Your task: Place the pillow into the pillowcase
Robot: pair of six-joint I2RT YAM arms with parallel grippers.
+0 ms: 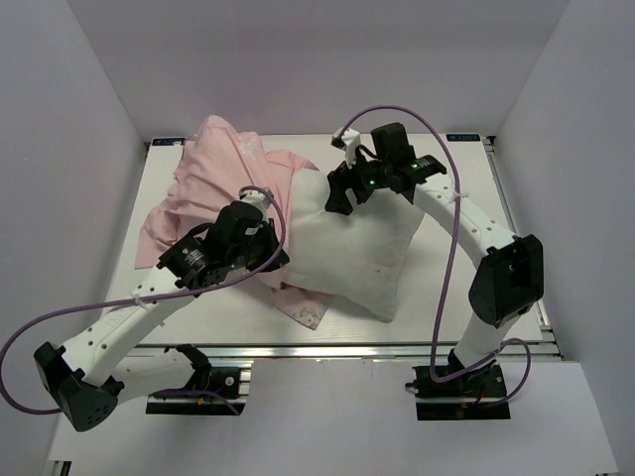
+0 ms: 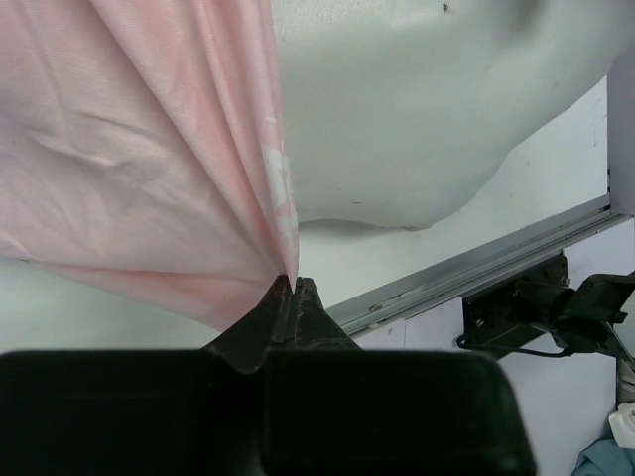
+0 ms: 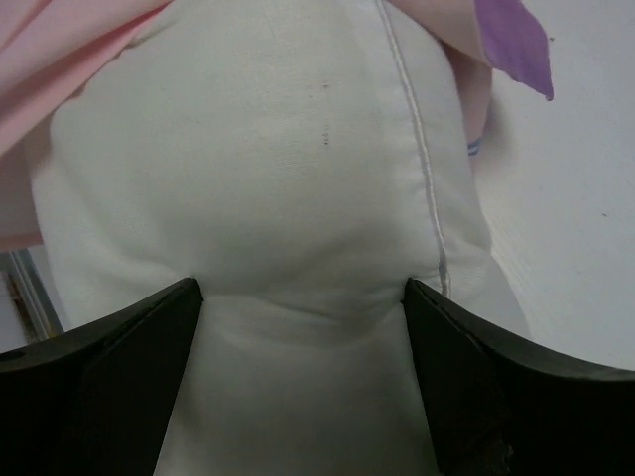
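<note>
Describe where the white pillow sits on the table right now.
In the top view, the pillow lies just right of centre, its left side covered by the pink pillowcase, the right gripper at its far end.

A white bench (image 1: 466,188) sits between plain white walls (image 1: 317,59), one at the back and one on each side. A grey metal rail (image 1: 347,349) runs along its near edge. The light is soft and even.
</note>
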